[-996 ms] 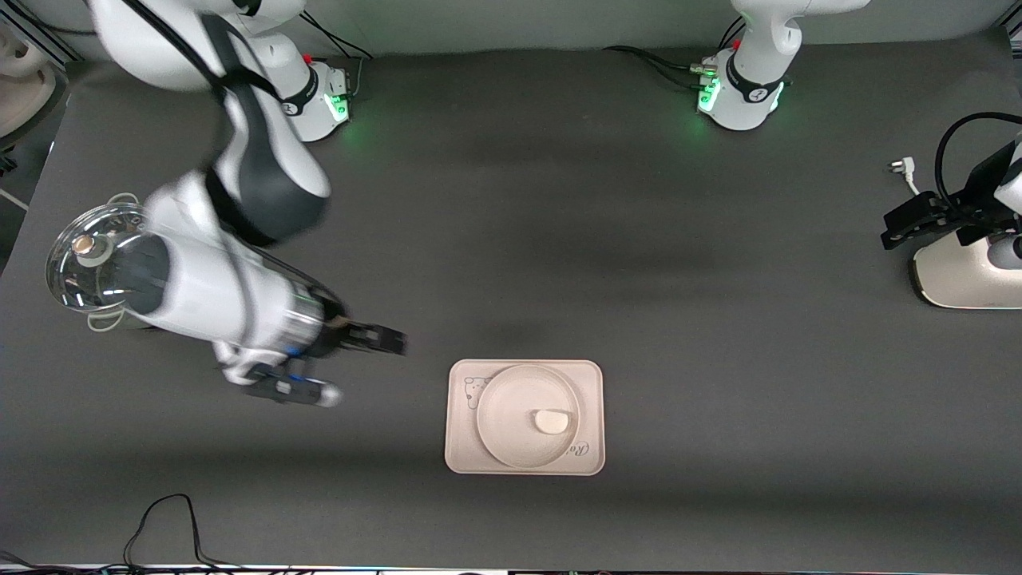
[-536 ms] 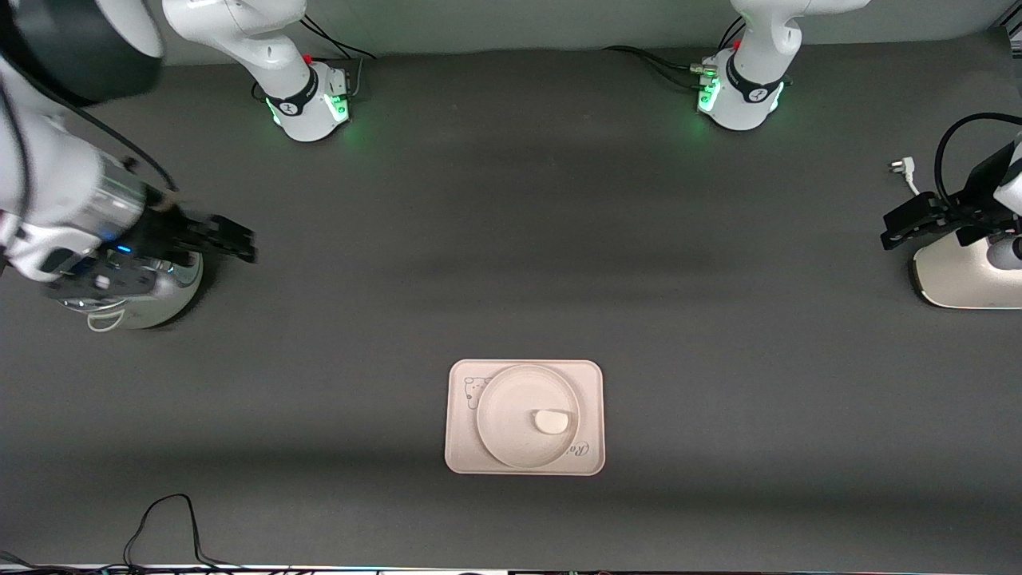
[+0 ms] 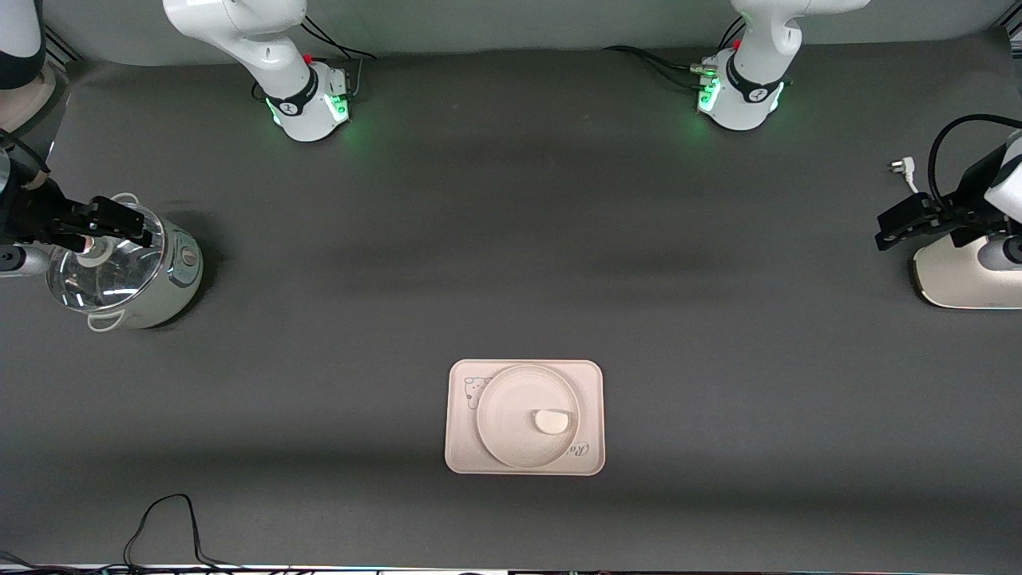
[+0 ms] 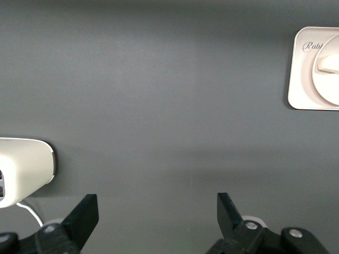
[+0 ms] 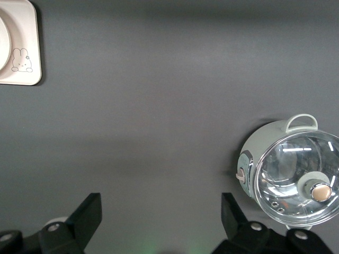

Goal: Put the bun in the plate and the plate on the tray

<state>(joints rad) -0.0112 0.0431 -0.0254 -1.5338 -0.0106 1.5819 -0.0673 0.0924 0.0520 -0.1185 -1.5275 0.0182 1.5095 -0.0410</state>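
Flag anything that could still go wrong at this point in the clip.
The bun lies off-centre in the plate, near its rim, so a bump could roll it out. The plate fills most of the tray, leaving little margin. The open right hand hangs over the pot lid; dropping could strike it.

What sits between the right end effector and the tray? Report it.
Nothing. In the front view only bare dark table separates the right end effector, open over the glass-lidded pot, from the tray.
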